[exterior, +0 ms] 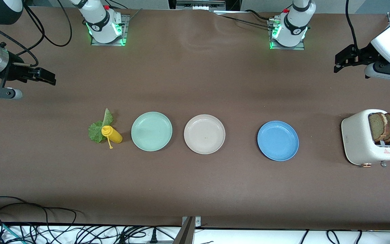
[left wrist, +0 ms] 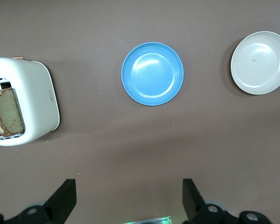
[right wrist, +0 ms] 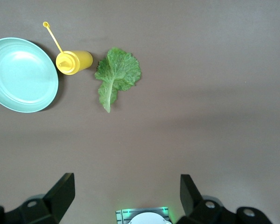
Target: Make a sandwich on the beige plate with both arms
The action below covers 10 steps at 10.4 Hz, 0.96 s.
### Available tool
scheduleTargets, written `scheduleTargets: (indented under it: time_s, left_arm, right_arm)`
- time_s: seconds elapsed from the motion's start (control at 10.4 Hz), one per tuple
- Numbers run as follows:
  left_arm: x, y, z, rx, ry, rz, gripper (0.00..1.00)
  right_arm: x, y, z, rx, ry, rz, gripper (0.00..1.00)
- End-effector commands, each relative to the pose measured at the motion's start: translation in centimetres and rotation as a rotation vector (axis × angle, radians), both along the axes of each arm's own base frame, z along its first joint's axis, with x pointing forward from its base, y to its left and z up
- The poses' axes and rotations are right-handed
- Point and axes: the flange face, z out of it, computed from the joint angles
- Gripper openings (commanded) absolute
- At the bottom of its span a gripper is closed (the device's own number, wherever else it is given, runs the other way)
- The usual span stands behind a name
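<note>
Lower part of the bread slices (exterior: 384,126) hidden inside the toaster (exterior: 361,142), lettuce leaf (exterior: 97,130) beside the yellow bottle (exterior: 112,134)

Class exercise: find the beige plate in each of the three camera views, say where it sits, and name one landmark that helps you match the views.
Front view: the beige plate lies mid-table, between the mint-green plate and the blue plate.
Left wrist view: the beige plate shows at the picture's edge, partly cut off, beside the blue plate.
Right wrist view: not in it.
Shared landmark: the blue plate, in the front and left wrist views.

Beige plate (exterior: 204,134) smooth, faintly glossy, probably plastic; toaster (exterior: 359,142) smooth white; table (exterior: 195,189) matt brown.
</note>
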Motion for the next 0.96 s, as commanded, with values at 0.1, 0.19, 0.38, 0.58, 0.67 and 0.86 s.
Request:
scheduleTargets:
  time_s: [0.1, 0.19, 0.38, 0.58, 0.67, 0.86]
  left_arm:
    - [-0.2, -0.2, 0.8, 0.029, -0.001, 0.002, 1.00]
    - [-0.2, -0.2, 0.7, 0.029, 0.001, 0.002, 1.00]
    - [-0.1, -0.2, 0.7, 0.030, -0.001, 0.000, 1.00]
    - [0.2, -0.4, 0.1, 0.029, 0.011, -0.006, 1.00]
    - [0.5, -0.9, -0.5, 0.030, 0.020, -0.011, 1.00]
    - [1.1, -1.2, -1.7, 0.030, 0.040, -0.016, 1.00]
  right_arm:
    - [0.4, -1.0, -2.2, 0.051, 0.028, -0.035, 1.00]
    - [0.5, -1.0, -3.1, 0.051, 0.022, -0.036, 1.00]
    - [0.5, -1.0, -5.4, 0.052, 0.024, -0.037, 1.00]
    - [0.4, -1.0, -7.9, 0.053, 0.024, -0.039, 1.00]
    - [0.4, -1.0, -9.2, 0.054, 0.024, -0.042, 1.00]
    - [0.1, -0.8, -12.0, 0.072, 0.017, -0.052, 1.00]
